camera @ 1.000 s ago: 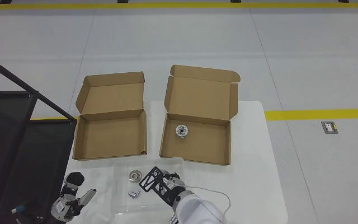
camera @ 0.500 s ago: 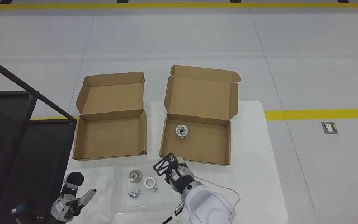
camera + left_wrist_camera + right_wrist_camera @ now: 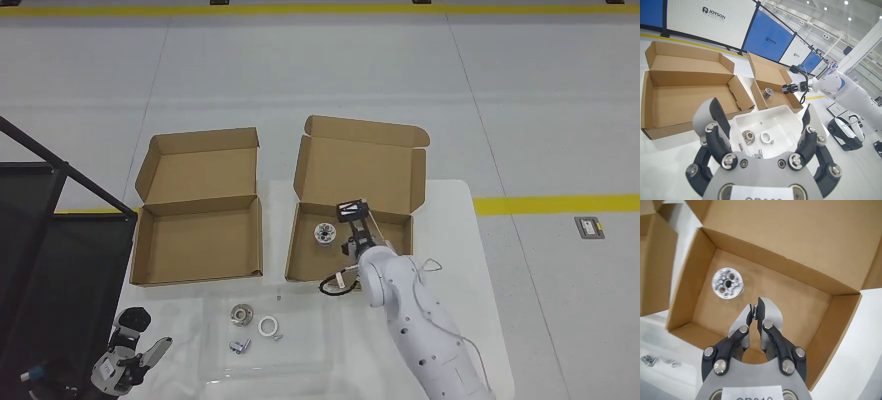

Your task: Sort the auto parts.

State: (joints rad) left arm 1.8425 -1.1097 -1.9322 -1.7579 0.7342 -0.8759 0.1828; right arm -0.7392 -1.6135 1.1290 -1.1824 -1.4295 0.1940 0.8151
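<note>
A small threaded screw [image 3: 754, 313] is pinched upright between the nearly closed fingers of the right gripper [image 3: 755, 303], which hangs over the floor of the right-hand cardboard box [image 3: 772, 262], just right of the round metal hub [image 3: 727, 283] already lying there. The step in hand is judged to be the release of the screw into this box.

For a clean drop, the gripper should be lowered closer to the cardboard before the fingers are parted, since a screw let go from height is likely to bounce or roll. The release point is best kept apart from the hub and away from the box walls, so that nothing is struck or wedged. The fingers need only be opened slightly. After that a straight lift is advised, so that the near wall is cleared.

The left gripper [image 3: 762, 106] is held wide open and holds nothing, at the near left, facing the white tray [image 3: 772, 111]. In the tray a flanged bushing [image 3: 748, 136], a metal ring [image 3: 765, 137] and a small bracket [image 3: 758, 154] remain to be sorted.
</note>
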